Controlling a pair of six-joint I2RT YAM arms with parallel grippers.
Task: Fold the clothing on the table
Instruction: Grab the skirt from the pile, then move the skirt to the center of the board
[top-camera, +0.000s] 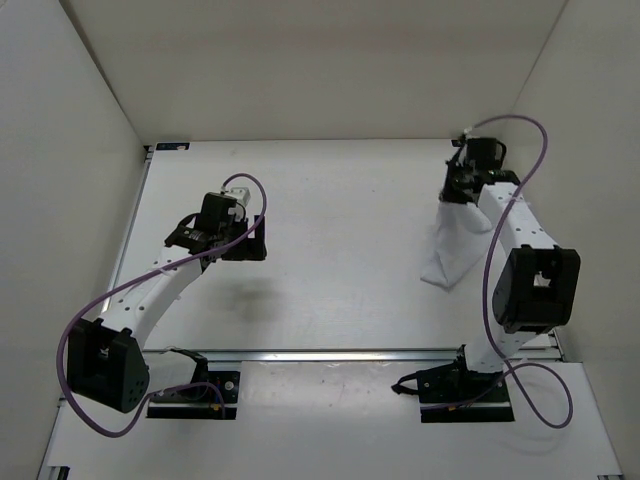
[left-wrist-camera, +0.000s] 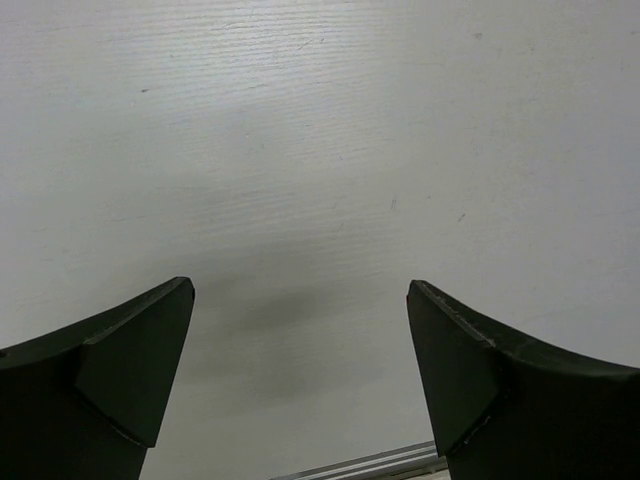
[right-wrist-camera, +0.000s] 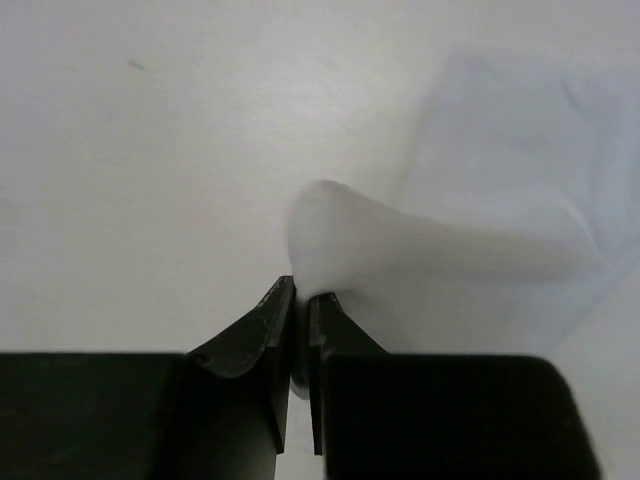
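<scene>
right gripper (right-wrist-camera: 302, 296) extended far, pinching clothing (top-camera: 455, 245); left gripper (left-wrist-camera: 300, 292) hovering over table (left-wrist-camera: 300, 120), jaws wide

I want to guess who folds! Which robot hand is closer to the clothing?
Right. The right gripper pinches the clothing; the left gripper hangs open, well apart on its left.

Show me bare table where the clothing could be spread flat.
Widest bare stretch of table: between the left gripper and the clothing, from back wall to rail. Crowded at far right, where the right gripper pinches the clothing.
</scene>
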